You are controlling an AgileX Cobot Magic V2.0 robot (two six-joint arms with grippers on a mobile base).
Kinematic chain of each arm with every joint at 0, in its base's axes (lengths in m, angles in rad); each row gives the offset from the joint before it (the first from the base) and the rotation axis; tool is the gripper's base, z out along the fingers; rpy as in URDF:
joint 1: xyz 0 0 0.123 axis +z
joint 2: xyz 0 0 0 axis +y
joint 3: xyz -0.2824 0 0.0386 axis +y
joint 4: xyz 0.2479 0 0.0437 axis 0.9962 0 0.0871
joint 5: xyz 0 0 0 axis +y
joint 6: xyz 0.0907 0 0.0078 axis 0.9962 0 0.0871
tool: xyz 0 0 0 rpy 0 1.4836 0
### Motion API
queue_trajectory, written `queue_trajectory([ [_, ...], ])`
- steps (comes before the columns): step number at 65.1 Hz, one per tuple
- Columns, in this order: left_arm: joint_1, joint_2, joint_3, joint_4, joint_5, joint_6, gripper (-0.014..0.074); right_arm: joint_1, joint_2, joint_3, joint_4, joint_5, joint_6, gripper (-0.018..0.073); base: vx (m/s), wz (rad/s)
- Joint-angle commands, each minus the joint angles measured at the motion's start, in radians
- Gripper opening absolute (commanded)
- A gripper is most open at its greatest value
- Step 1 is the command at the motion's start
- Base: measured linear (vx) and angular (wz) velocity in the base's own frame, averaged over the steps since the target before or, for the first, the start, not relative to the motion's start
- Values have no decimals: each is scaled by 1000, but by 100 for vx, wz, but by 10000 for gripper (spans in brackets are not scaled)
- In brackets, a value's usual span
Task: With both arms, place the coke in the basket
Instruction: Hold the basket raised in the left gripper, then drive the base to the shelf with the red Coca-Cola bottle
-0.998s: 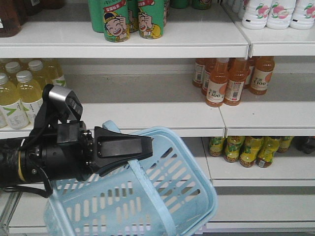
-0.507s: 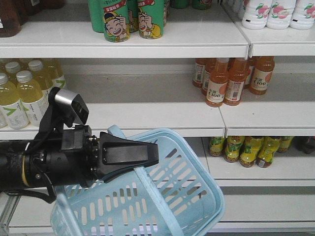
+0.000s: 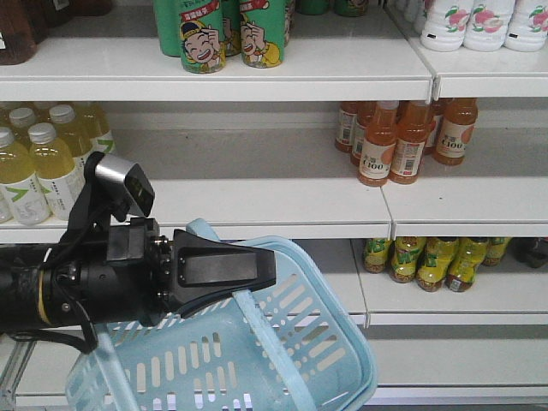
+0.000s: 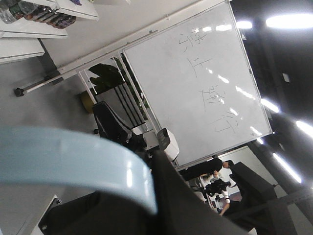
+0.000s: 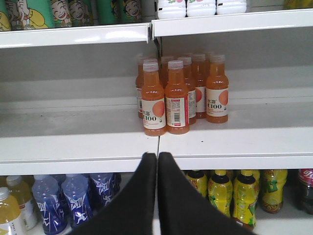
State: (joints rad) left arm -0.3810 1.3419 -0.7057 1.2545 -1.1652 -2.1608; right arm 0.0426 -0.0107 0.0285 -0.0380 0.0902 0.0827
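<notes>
Basket (image 3: 330, 364) lower, handle (image 3: 255, 330) in left jaws

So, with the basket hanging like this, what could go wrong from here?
The basket hangs tilted by its handle from the left gripper; it could swing or slip out. The right gripper is shut and empty, pointed at orange bottles; it might grasp the wrong drink.

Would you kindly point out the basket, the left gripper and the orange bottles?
basket (image 3: 318, 342): front view, slotted side wall.
left gripper (image 3: 267, 276): front view, between its fingertips.
orange bottles (image 5: 177, 110): right wrist view, front bottle's label.
</notes>
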Motion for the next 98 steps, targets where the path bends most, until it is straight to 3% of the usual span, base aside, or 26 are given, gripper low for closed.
queue_trajectory([
  [1,-7,-36,-30,-81,-210,-2,-7,-2,-13,7,-4,-73,-8,-5,0,0],
  [52,-7,-35,-30,-81,-210,-2,-6,-2,-13,7,-4,-73,-8,-5,-1,-4],
  [98,-7,-35,-30,-81,-210,-2,-6,-2,-13,7,-4,-73,-8,-5,-7,-50],
])
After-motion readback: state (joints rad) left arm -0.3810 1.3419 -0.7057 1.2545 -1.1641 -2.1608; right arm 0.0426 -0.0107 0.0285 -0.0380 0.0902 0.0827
